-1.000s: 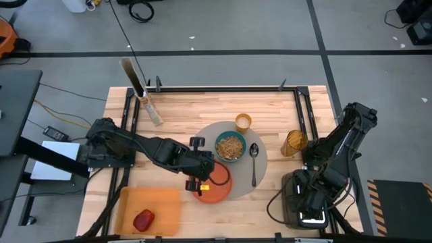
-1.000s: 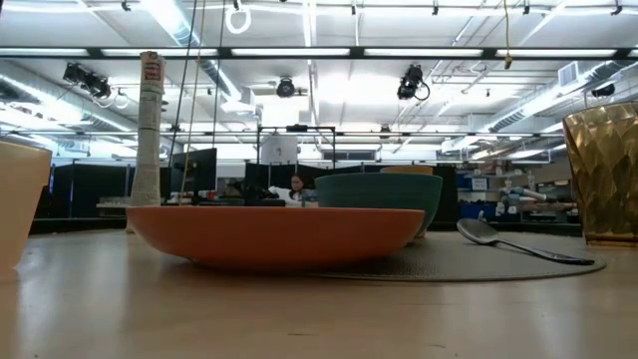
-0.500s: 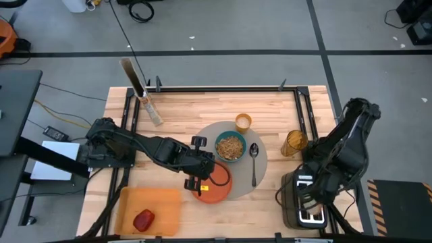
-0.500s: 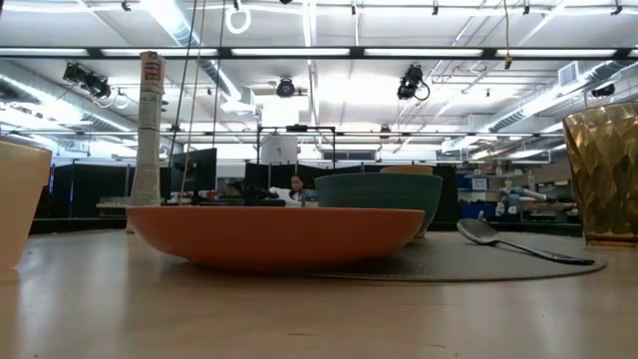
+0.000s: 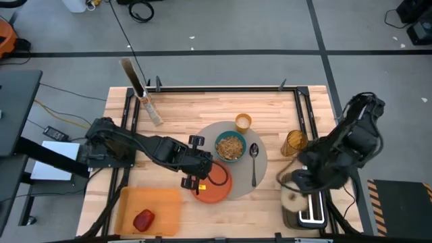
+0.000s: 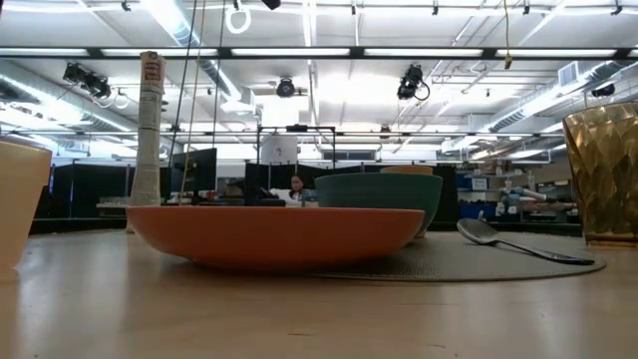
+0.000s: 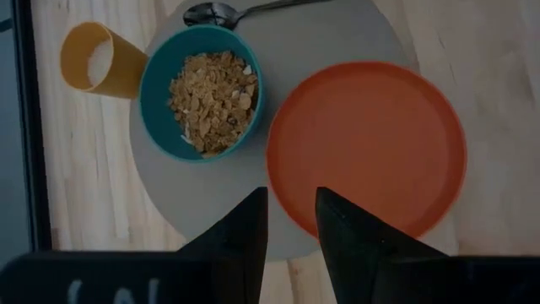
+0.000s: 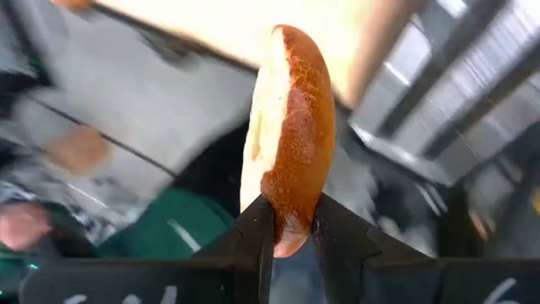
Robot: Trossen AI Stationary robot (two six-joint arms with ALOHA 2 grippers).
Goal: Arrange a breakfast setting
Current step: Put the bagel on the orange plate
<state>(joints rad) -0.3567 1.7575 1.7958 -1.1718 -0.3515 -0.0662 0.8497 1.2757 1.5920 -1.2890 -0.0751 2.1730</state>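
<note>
The round grey mat [image 5: 262, 177] carries the teal bowl [image 5: 230, 146] of cereal, the metal spoon [image 5: 254, 162] and part of the orange plate [image 5: 214, 183]. The yellow cup [image 5: 243, 122] stands at the mat's far edge. The red apple [image 5: 143, 219] lies on an orange board [image 5: 162, 202] at the near left. My left gripper [image 7: 291, 221] hovers slightly open and empty above the plate's left rim. My right gripper [image 8: 291, 228] is shut on the bagel half [image 8: 287, 127] above the toaster [image 5: 305, 214]. My right gripper pinches the bagel half by its lower crust edge [image 8: 285, 221] between its two fingers. The bagel half stands on edge beyond the fingertips, its brown crust toward the camera, lifted clear of the toaster.
A gold-tinted glass [image 5: 294, 142] stands right of the mat, near my right arm. A tall, slim cylinder [image 5: 137, 82] stands at the far left corner. The table has a raised black frame [image 5: 223, 88] along its far side.
My right gripper has risen from the toaster's slot and drawn the bagel half up and clear of it, shifting a little toward the table's left. My left gripper has stayed over the plate's left rim.
</note>
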